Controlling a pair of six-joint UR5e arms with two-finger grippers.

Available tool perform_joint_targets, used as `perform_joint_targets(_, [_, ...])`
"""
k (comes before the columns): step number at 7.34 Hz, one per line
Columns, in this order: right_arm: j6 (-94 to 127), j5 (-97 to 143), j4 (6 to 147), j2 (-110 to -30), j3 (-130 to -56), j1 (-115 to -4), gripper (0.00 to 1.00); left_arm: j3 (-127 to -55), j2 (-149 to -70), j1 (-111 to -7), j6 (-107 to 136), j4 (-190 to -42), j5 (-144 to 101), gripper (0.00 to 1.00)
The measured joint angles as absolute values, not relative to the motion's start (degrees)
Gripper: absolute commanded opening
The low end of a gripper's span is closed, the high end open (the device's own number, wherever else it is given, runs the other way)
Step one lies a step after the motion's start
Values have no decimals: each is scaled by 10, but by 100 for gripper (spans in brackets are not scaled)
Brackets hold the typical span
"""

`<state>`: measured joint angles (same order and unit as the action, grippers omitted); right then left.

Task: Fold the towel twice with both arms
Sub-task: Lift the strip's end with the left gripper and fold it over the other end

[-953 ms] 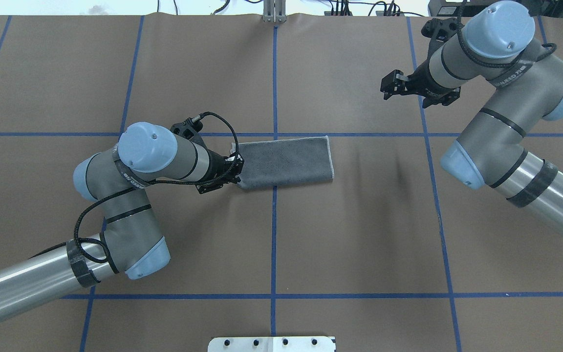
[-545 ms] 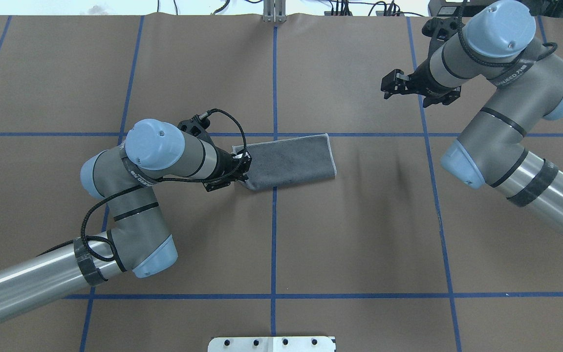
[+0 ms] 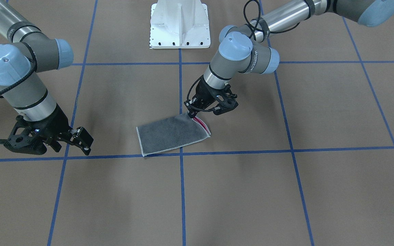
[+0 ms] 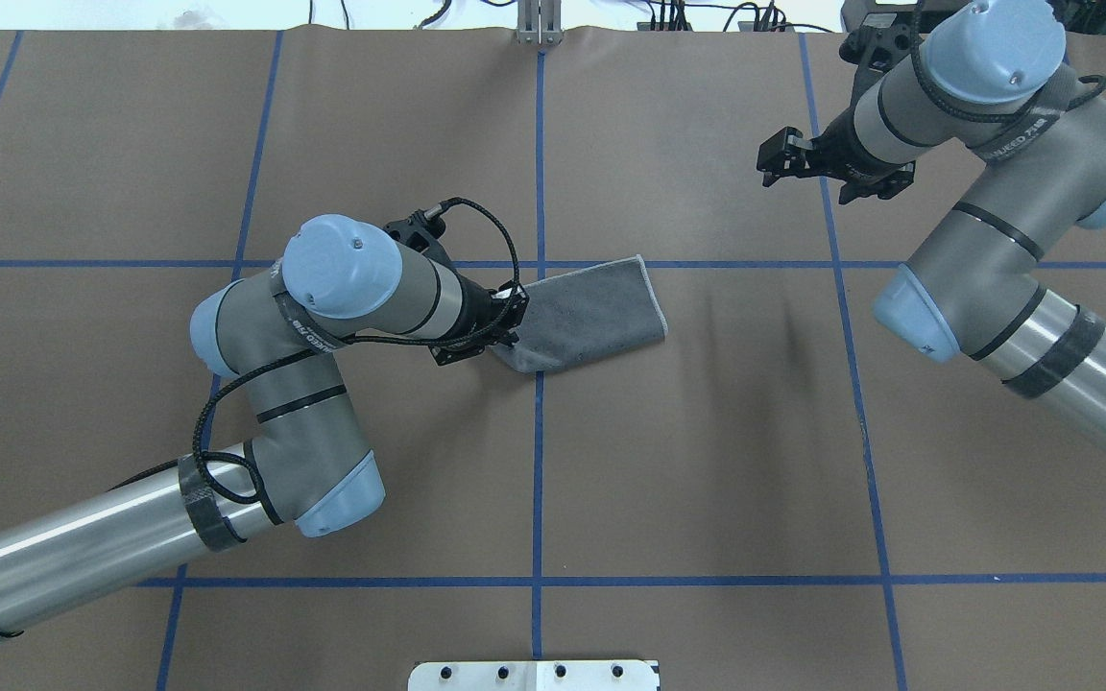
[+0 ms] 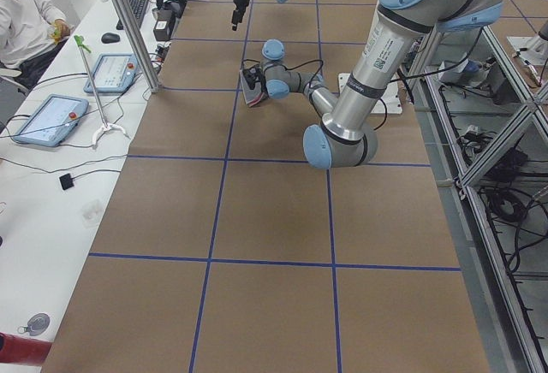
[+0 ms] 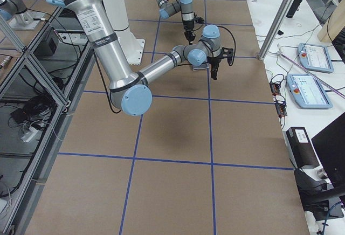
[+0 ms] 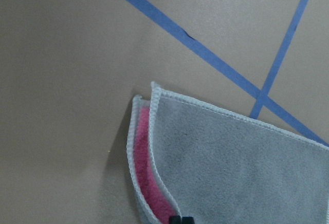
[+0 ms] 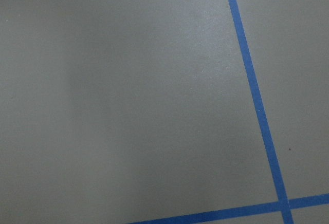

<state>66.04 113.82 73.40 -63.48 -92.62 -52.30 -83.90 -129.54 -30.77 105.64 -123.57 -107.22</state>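
Note:
The towel [image 4: 601,309] lies folded once, dark grey face up, near the table's middle; in the front view [image 3: 169,134] its end nearer the left arm is raised and shows a pink strip. My left gripper [image 4: 507,331] is shut on that end and holds it just above the table [image 3: 193,114]. The left wrist view shows the towel [image 7: 231,157] lying with one end lifted, with the pink inner face between grey layers. My right gripper [image 4: 772,159] is open and empty, far off at the table's far right [image 3: 82,140]. The right wrist view shows only bare table.
Blue tape lines [image 4: 539,461] divide the brown table cover into squares. The white pedestal base [image 3: 180,24] stands at the robot's edge. In the left side view, tablets [image 5: 51,119] lie on a side bench beyond the table.
My left gripper has moved right with the towel's left end, lifting it and skewing the towel. My right gripper has drifted slightly farther back and right.

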Motion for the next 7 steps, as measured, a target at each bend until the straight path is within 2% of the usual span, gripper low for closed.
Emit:
perform_joint_targets(2, [651,1139,735,-638,-924,-532,100,-820,-1332,-308,1056,-1219,-1069,0])
perform_joint_targets(5, [618,1157,736,-649,-921,-558,100,-735,-1421,-306,1052,-1217,-1049,0])
perform_joint_targets(7, [611,1164,736,-653,-921,-566,100,-708,-1453,-305,1039,-1217,-1046,0])
